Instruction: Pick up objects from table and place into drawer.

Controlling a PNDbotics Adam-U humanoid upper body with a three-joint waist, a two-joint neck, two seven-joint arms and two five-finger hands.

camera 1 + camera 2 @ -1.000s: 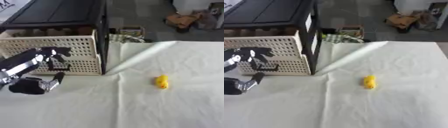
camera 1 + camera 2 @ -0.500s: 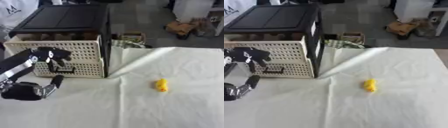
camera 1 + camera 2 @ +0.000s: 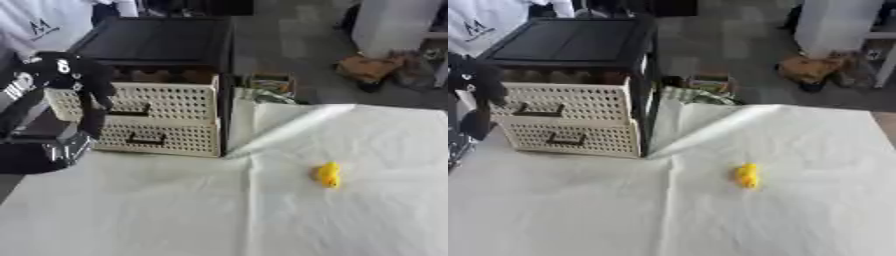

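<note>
Yellow object [image 3: 329,174] lies on the white-covered surface [image 3: 175,210], well right of the drawer unit [image 3: 157,117], whose upper drawer [image 3: 144,100] stands slightly open. Left hand [image 3: 66,80] hangs before it, fingers curled on nothing. Next move: grasp the object, judging by position

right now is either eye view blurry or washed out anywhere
Left eye view: the left hand is smeared by motion blur and the white cloth is flat and bright. Right eye view: the yellow object is soft-edged, its shape unclear.
</note>
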